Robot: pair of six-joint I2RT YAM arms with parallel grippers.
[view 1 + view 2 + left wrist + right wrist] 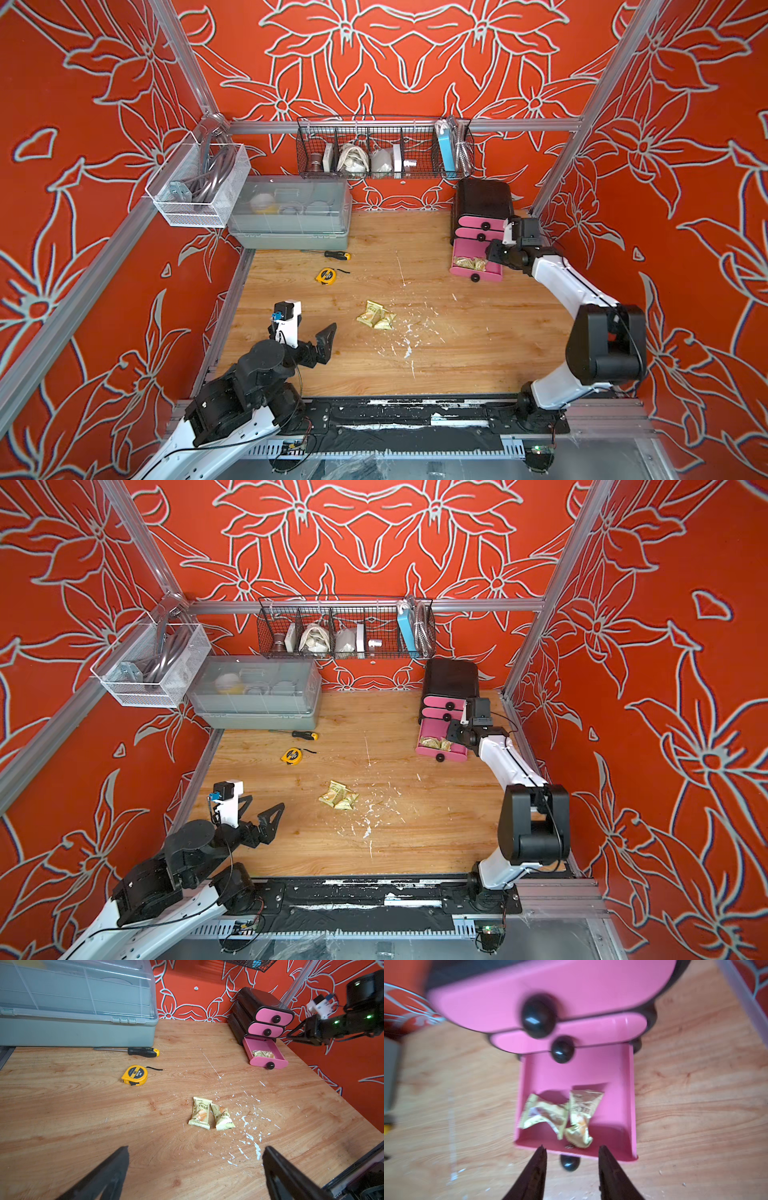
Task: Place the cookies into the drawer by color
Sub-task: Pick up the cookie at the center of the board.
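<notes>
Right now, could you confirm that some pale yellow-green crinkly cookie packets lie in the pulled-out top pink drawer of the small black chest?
Not quite: those packets lie in the pulled-out bottom pink drawer; the right wrist view shows it.

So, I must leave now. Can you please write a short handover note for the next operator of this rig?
Left gripper: open, empty, hovering over the table.
Right gripper: open, empty, above the open bottom drawer.
Done: at least two pale yellow-green cookies lie in that drawer. The upper two drawers are closed.
Left: two same-colour cookies in the middle of the table, then close the drawer.
</notes>
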